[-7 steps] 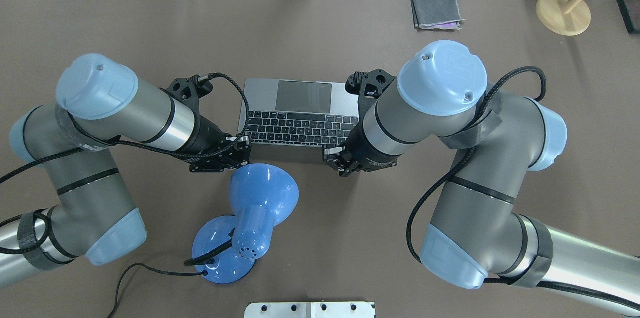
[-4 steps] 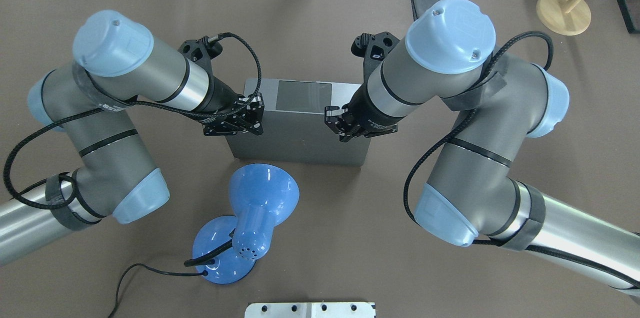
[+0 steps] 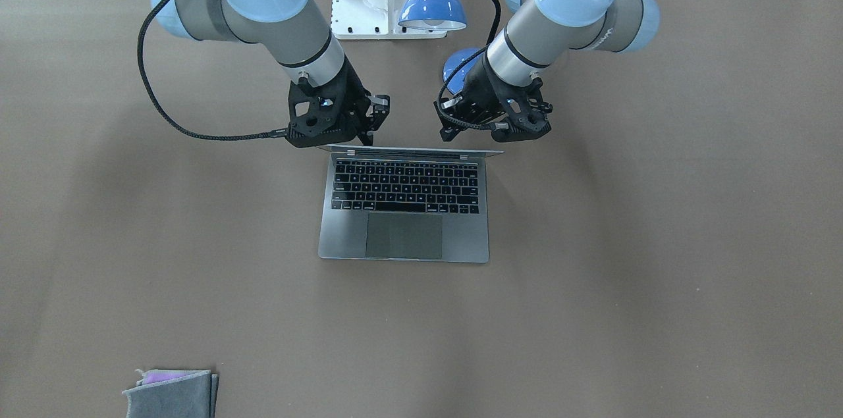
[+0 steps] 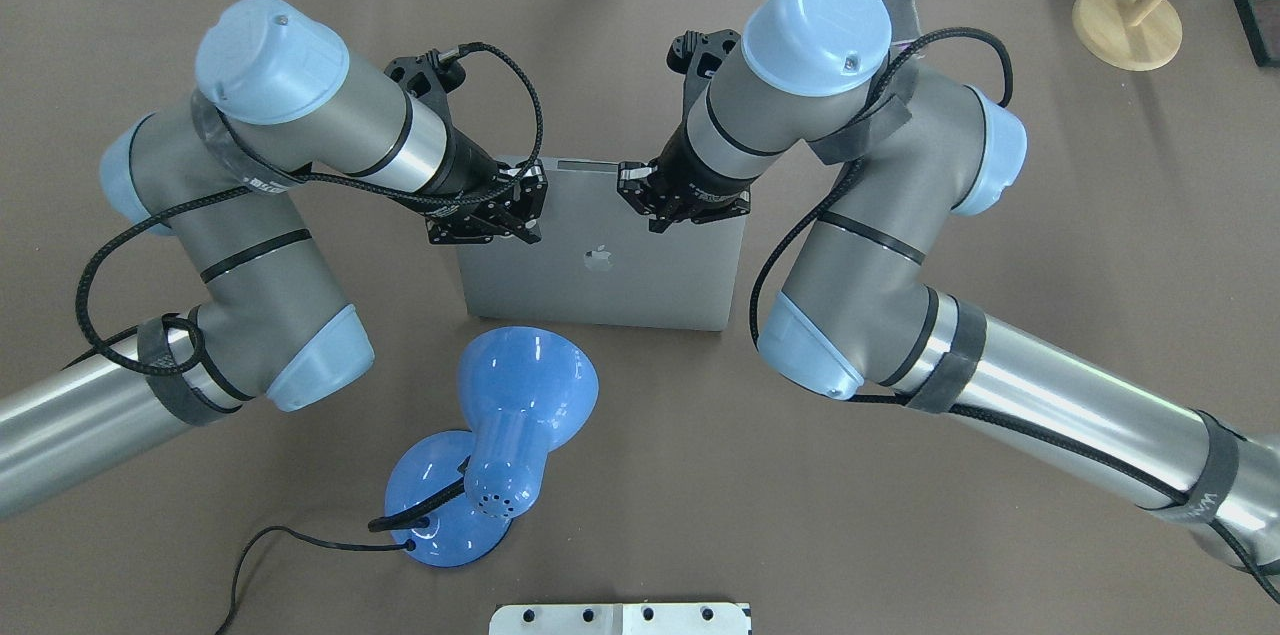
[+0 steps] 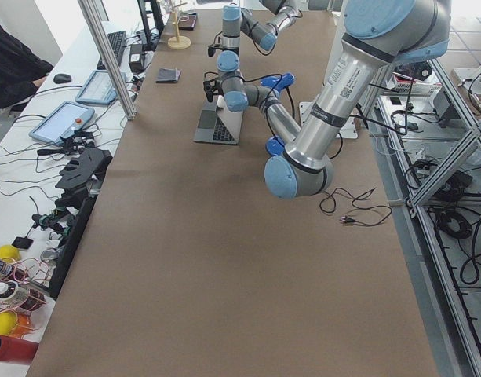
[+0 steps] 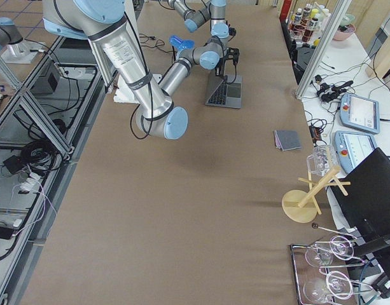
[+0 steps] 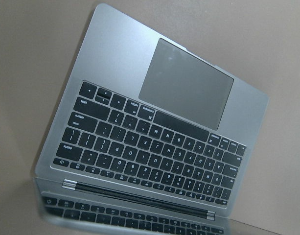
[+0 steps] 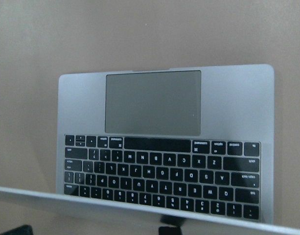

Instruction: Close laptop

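The laptop is set at the middle of the brown table, with its hinge turned toward the robot's base. Its lid is raised partway and tilted over the deck. From behind the robot, its grey back with the light logo is seen covering nearly all of the base, while from across the table it is reduced to a thin edge above the black keyboard and grey trackpad. 2 grippers are placed behind the lid's top edge, 1 toward each side: the left gripper on the robot's left and the right gripper on its right. The fingers of both are seen closed together with nothing held between them; whether the lid is actually touched cannot be told. In the left wrist view the keys are mirrored in the glossy screen, and in the right wrist view the lid's edge is seen crossing the bottom. A blue desk lamp is stood between the hinge side and the robot's base. A folded grey cloth and a wooden stand are found well apart, toward the table's far side.
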Robot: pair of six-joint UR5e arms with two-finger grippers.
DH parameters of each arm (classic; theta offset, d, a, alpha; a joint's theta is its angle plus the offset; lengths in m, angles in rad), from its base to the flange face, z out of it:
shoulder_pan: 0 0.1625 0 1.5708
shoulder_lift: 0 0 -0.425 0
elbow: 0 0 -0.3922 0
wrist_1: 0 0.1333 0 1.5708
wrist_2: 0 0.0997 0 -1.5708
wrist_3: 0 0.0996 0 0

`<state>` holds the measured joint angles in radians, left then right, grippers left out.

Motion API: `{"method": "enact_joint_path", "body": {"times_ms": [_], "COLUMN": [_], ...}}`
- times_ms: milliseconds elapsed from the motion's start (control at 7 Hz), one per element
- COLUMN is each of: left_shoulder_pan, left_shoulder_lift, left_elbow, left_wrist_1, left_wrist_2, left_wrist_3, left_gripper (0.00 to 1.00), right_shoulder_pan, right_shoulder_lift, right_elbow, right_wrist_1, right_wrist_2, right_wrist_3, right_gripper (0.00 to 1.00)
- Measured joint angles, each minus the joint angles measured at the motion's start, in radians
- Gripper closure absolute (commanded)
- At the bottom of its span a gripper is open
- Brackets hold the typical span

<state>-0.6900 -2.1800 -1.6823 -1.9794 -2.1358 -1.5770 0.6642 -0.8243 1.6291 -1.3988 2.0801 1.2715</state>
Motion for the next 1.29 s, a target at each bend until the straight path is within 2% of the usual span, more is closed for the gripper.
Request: {"method": "enact_joint_path", "body": {"times_ms": [286, 571, 1000, 1286], "left_shoulder_pan": [0.001, 0.001, 0.005, 0.015], "left_shoulder_lift": [-0.043, -0.068, -0.102, -0.145], "left_elbow": [0.070, 0.174, 0.291, 0.372], "left_wrist_1": [-0.010, -0.069, -0.126, -0.146], "left_wrist_2": [0.027, 0.073, 0.091, 0.128], "left_wrist_3": [0.003, 0.021, 0.028, 0.028], "left_gripper": [1.00, 1.00, 1.00, 1.00], "right_shoulder_pan": [0.030, 0.041, 0.038, 0.037], "right_shoulder_lift": [0.053, 0.074, 0.126, 0.145], "right_elbow": [-0.103, -0.219, -0.419, -0.471], "right_wrist_1": [0.036, 0.139, 0.261, 0.284], "right_wrist_2": [0.012, 0.015, 0.016, 0.028], "right_wrist_3": [-0.003, -0.006, -0.010, -0.010], "right_gripper": [1.00, 1.00, 1.00, 1.00]}}
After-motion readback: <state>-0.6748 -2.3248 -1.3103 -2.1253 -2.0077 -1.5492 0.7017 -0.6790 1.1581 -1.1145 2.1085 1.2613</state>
